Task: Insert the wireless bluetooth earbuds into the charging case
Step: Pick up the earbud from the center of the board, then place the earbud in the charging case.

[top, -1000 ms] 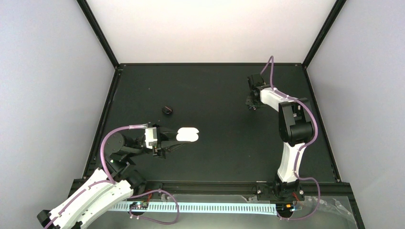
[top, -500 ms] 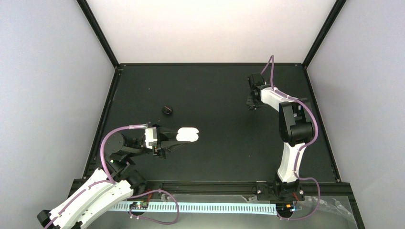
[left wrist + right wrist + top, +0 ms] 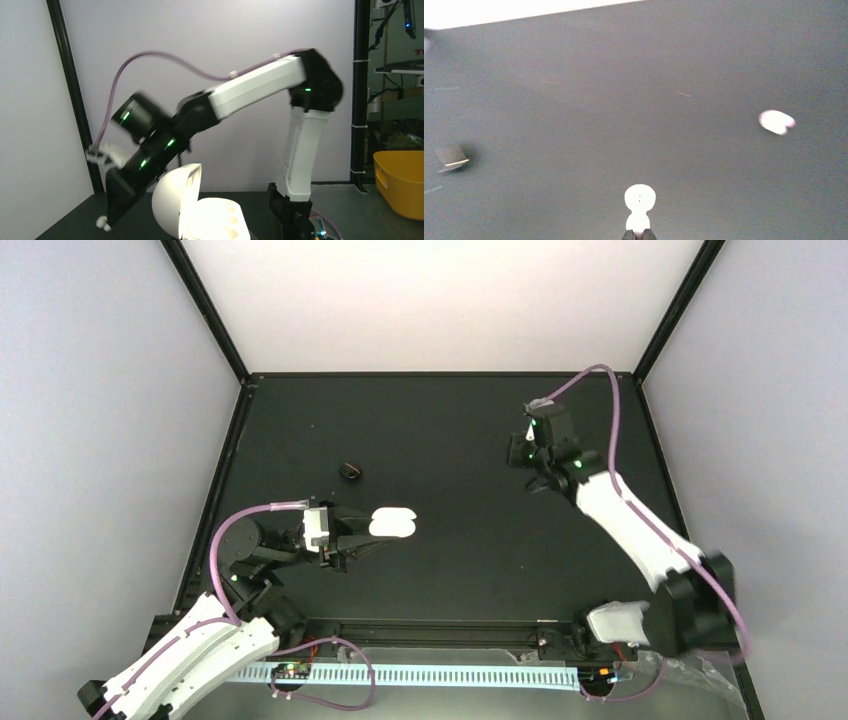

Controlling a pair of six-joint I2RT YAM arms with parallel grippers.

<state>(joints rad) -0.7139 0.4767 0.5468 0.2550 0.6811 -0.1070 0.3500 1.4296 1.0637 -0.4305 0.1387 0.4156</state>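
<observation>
Right gripper [image 3: 638,235]: shut tight on small white earbud [image 3: 639,198], far right of dark surface [image 3: 460,440]. Left gripper [image 3: 368,532]: clamped on open white charging case [image 3: 393,523], well apart.

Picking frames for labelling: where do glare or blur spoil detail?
Top view: case blown out to flat white, right arm smeared at its elbow. Left wrist view: case glows, right arm blurred. Right wrist view: soft throughout, loose earbud a smudge, the white bit at the right hand washed out.
</observation>
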